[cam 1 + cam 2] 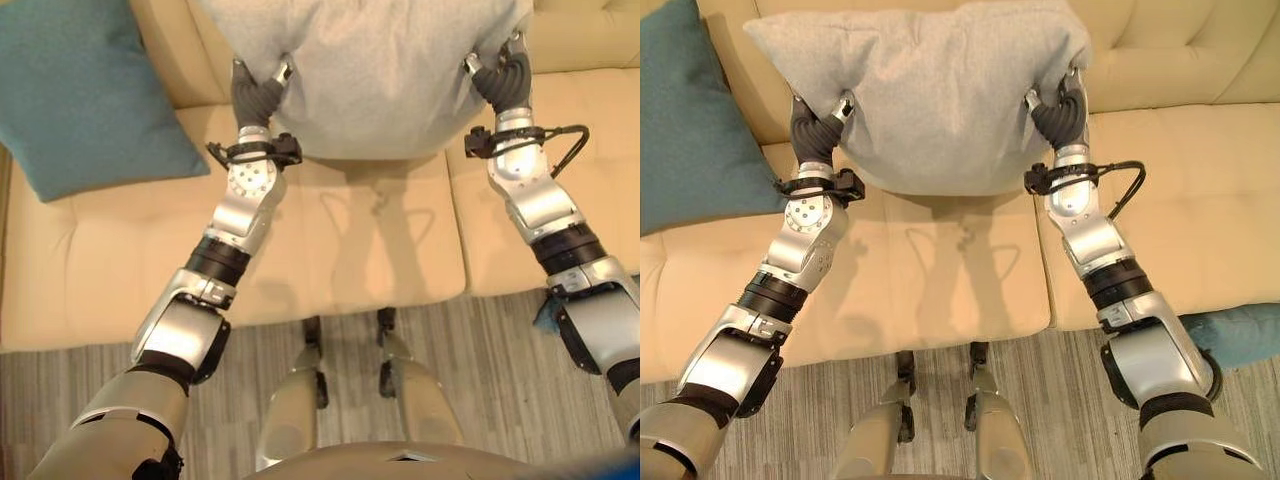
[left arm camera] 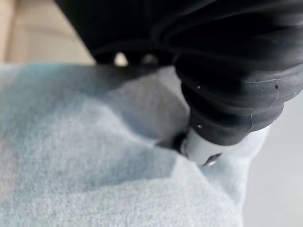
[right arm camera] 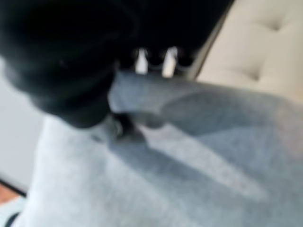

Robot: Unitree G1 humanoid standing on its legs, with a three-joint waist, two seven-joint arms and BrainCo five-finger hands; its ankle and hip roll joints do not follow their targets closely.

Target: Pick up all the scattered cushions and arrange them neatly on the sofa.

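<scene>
The grey cushion point(image 1: 940, 90) is held up in the air between the two hands, just in front of the back of the cream sofa point(image 1: 1160, 190) and above its seat, where its shadow is seen. Its long side runs across from left to right, and it hangs plump like a stuffed pillow, with its top edge near the sofa back. The left hand point(image 1: 818, 128) is curled on the left side of the cushion and the right hand point(image 1: 1060, 105) is curled on the right side, so both hands are pinching the cloth. In the left wrist view the thumb point(image 2: 201, 149) is seen pressed into the grey cloth. In the right wrist view the silver-tipped dark fingers point(image 3: 142, 61) are bent over the edge of the cushion. Neither hand is nearer, because the cushion is shared by both at the same height. The sofa back lies straight ahead of the hands, so it is judged that the cushion should be pushed forward and set down to lean on it. A teal cushion point(image 1: 85, 90) is already leaning in the left corner of the sofa, well apart from the grey one. Something teal point(image 1: 1240, 335) is seen low by the right arm, off the seat edge; it cannot be told if it is another cushion. So one grey cushion and one teal cushion are counted for sure.
</scene>
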